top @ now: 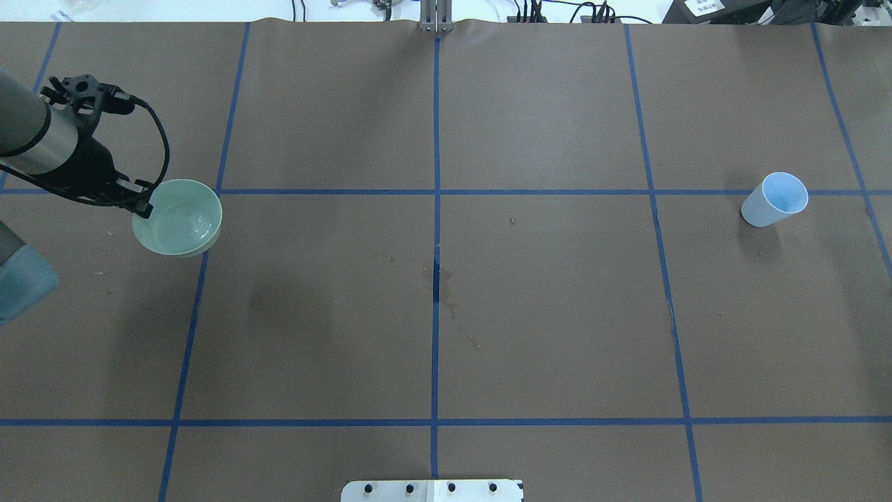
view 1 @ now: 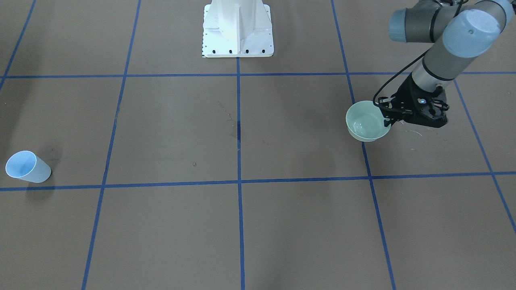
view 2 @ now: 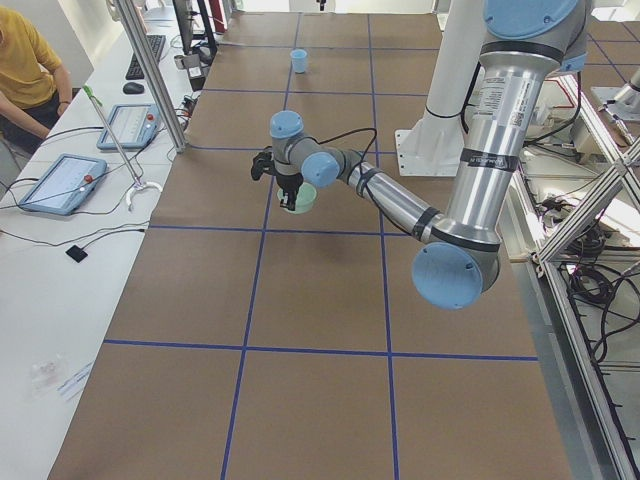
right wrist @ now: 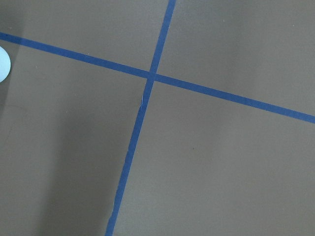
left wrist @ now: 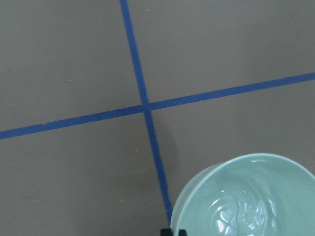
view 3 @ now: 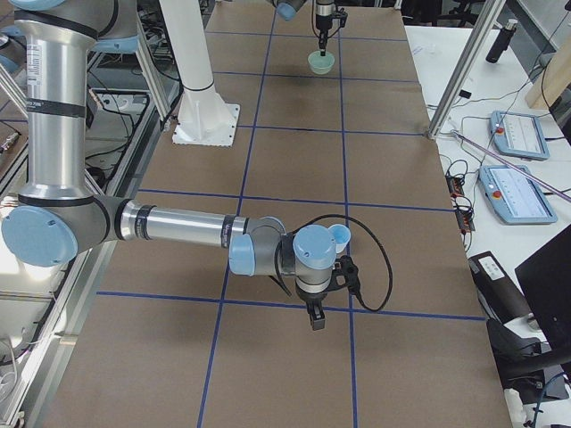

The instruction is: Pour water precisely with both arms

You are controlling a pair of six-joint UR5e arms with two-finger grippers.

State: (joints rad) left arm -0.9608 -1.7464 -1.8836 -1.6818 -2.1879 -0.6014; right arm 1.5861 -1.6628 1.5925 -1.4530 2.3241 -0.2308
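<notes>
On the robot's left side, the left arm (view 1: 439, 56), a silver-grey metal tube with smooth pale blue joint caps, reaches down. Its black-fingered left gripper (view 1: 388, 118) is pinched closed on the rim of a round, glossy, pale green bowl (view 1: 365, 123). The water (left wrist: 241, 216) lies in the bottom of that bowl, clear and showing only as white rippled glints. The bowl hangs well above the table (top: 543, 314). The table is covered in matte brown paper, ruled into big squares by blue tape lines (top: 436, 139). Well apart, on the robot's right side, a matte light blue tapered cup (top: 775, 199) stands upright with its open mouth up. The right arm (view 3: 178, 225) stretches out low near it, and its right gripper (view 3: 317, 319) points down close to the cup. Whether those fingers are apart or together I can't tell.
</notes>
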